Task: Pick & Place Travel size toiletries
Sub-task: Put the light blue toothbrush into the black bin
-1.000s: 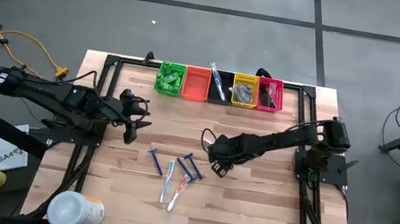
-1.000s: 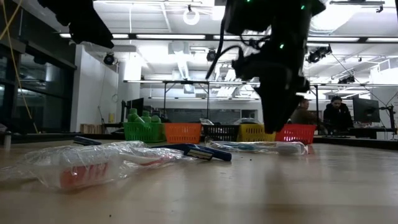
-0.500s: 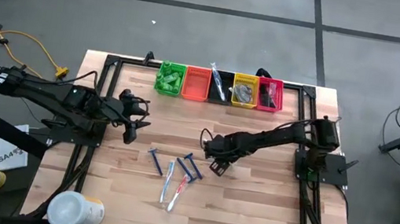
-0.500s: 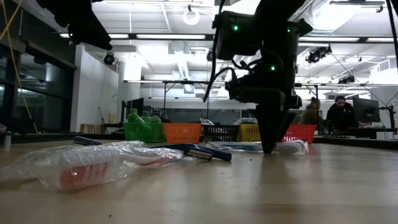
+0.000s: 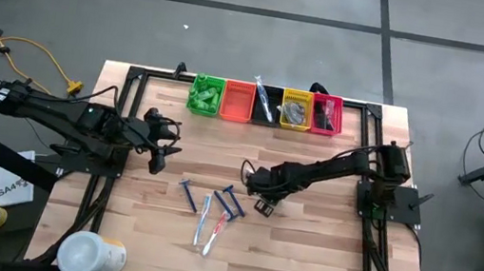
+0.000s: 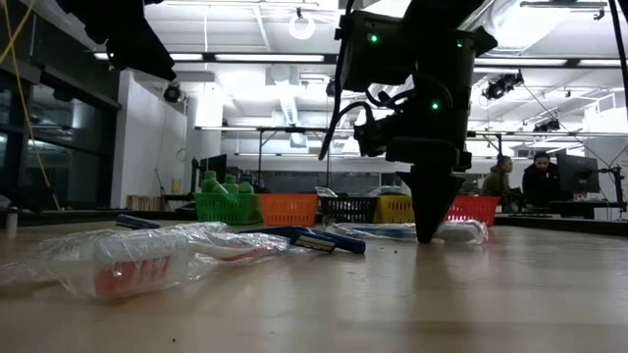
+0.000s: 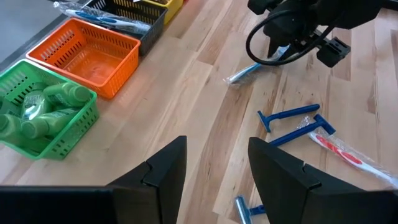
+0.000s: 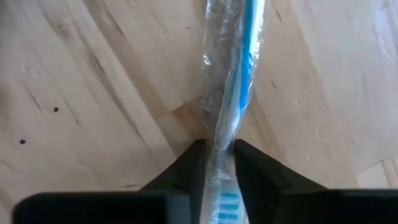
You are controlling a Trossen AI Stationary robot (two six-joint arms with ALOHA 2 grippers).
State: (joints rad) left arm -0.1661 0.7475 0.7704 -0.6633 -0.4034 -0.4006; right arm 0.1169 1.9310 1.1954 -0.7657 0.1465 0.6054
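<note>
My right gripper [image 5: 258, 194] points down at mid-table, shut on a clear-wrapped white-blue toothbrush [image 8: 235, 74] that lies flat on the wood; the low view also shows the toothbrush [image 6: 466, 232]. Three blue razors [image 5: 187, 193] [image 5: 230, 199] and two more wrapped toothbrushes [image 5: 210, 222] lie just left of it. My left gripper [image 7: 214, 168] hangs open above the table's left part, over bare wood, holding nothing. My right gripper pinches the wrapped toothbrush between its two fingers [image 8: 186, 171], at a narrow stretch of the handle [image 8: 220, 140] next to the bristle end. The fingers come from above, pointing down, and lie across the toothbrush. It lies flat on the table, its wrapper creased at the pinch.
Green [image 5: 207, 95], orange [image 5: 237, 102], black [image 5: 267, 104], yellow [image 5: 295, 112] and red [image 5: 326, 113] bins stand in a row along the far edge. A large white tub [image 5: 89, 255] stands at the near left corner. Bare wood lies near and right of the toothbrush.
My right gripper has sunk to the tabletop, shifting slightly toward the table's left and rolling a little, and its fingers have drawn together on the wrapped toothbrush. The toothbrush stays flat on the wood.
</note>
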